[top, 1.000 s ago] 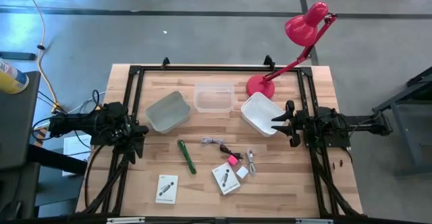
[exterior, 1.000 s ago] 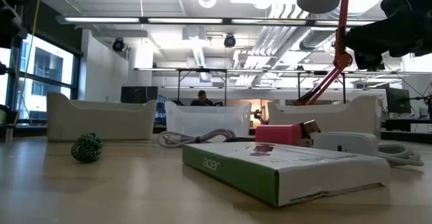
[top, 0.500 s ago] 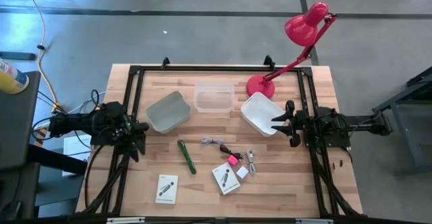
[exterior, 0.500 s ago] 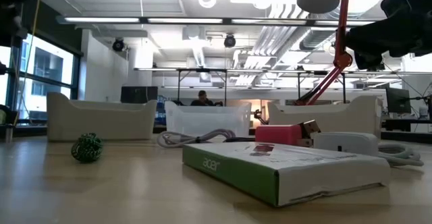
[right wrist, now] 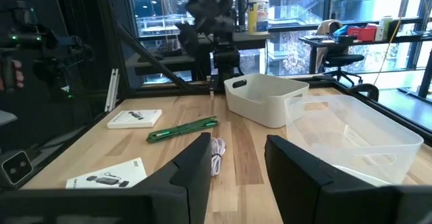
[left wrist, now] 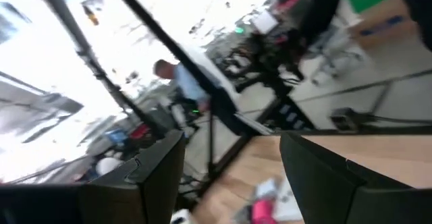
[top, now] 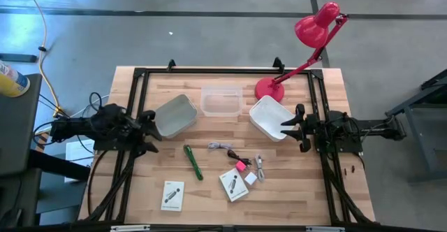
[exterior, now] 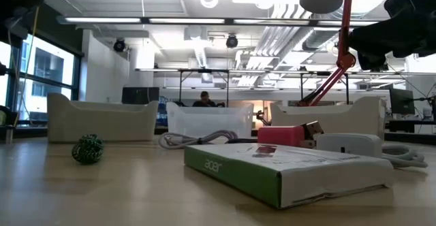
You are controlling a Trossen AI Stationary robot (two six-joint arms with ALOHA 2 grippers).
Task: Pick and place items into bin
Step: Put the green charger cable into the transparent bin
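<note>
behind the boxed card (exterior: 286, 170), cables (exterior: 204, 139) and pink piece (exterior: 285, 135) sit half hidden.

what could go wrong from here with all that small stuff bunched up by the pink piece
The pink piece, the thin cables and the small white square lie close together, so a grab may snag a cable too. The left gripper, open, is well above the grey bin's height, clear of it.

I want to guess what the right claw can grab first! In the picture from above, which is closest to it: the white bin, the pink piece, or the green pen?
From the right gripper:
1. White bin, right beside it.
2. Pink piece, toward the table's middle.
3. Green pen, farther toward the left arm.
</note>
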